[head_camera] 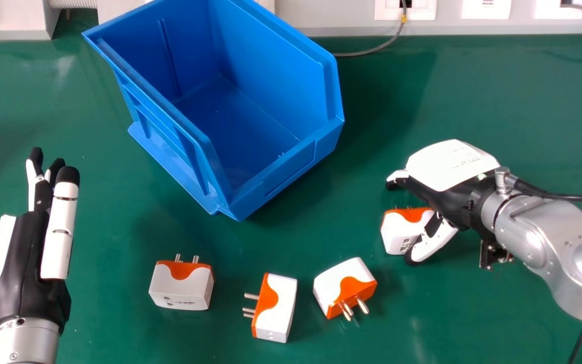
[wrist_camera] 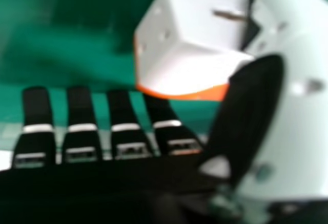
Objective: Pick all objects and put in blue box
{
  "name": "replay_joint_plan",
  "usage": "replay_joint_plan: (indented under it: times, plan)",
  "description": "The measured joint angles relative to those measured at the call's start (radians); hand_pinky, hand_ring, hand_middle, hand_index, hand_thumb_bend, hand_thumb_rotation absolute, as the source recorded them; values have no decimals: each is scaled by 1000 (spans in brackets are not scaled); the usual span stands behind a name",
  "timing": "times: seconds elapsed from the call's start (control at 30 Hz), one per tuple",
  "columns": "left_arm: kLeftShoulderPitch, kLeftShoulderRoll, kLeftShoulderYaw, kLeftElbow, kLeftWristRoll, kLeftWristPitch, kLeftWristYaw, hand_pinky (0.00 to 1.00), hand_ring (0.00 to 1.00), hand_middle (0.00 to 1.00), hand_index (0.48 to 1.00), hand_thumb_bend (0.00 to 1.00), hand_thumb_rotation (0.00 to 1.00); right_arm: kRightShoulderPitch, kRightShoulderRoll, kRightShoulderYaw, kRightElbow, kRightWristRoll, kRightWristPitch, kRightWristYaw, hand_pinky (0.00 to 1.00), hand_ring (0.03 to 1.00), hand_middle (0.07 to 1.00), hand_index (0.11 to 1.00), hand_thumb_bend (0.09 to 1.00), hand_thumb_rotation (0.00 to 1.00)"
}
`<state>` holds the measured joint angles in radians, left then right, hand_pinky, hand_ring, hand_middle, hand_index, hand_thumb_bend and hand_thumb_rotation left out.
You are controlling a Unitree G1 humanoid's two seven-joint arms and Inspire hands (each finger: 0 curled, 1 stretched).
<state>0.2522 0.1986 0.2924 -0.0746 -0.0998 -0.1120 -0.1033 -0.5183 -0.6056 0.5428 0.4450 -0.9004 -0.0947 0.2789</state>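
Note:
My right hand [head_camera: 450, 164] is over a white and orange plug adapter [head_camera: 402, 230], its thumb beside the adapter. In the right hand view, the adapter [wrist_camera: 189, 39] lies just beyond the straight fingers of my open right hand [wrist_camera: 123, 116], close to the thumb; whether they touch I cannot tell. Three more adapters lie on the table: one [head_camera: 182, 290] below the blue box [head_camera: 291, 169], pins away from me, a second [head_camera: 278, 308] with pins to the left, a third [head_camera: 339, 283] with pins toward me. At the left, my left hand [head_camera: 26, 258] is open and holds nothing.
The green table [head_camera: 473, 91] runs under everything. A grey cable [head_camera: 377, 48] lies behind the box's right side, by the white wall panel [head_camera: 341, 17]. The box stands at an angle, its low front edge facing the lower right.

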Motion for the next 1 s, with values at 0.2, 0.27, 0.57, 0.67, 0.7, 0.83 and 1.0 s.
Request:
replay_joint_plan:
  times: [0.2,0.27,0.57,0.67,0.7,0.83,1.0]
  plan:
    - [1,4,0,-12,0,11,-4,1000,1000,1000,1000,412,991,-4,6,-11,-5,2,10,-7,521,624,681,675,522,243]
    - [3,6,0,-16,0,12,-4,1000,1000,1000,1000,415,991,-8,9,-11,-4,2,13,-7,516,620,677,673,524,238]
    - [7,6,0,-27,1,15,-4,1000,1000,1000,1000,418,989,-7,10,-12,-9,2,17,-5,507,614,671,668,528,232]
    - [8,6,0,-27,1,15,-4,1000,1000,1000,1000,418,990,-6,10,-12,-11,3,16,-4,511,614,668,668,527,230]
    - [8,6,0,-27,1,15,-4,1000,1000,1000,1000,417,990,-6,10,-12,-11,4,15,-4,512,613,666,668,527,227]
    - [8,6,0,-27,1,16,-4,1000,1000,1000,1000,417,990,-5,10,-17,-9,22,15,-1,515,613,663,667,522,205]
    - [8,6,1,-29,1,17,-4,1000,1000,1000,1000,413,991,-10,11,-17,22,27,-3,-31,489,575,618,612,513,184]
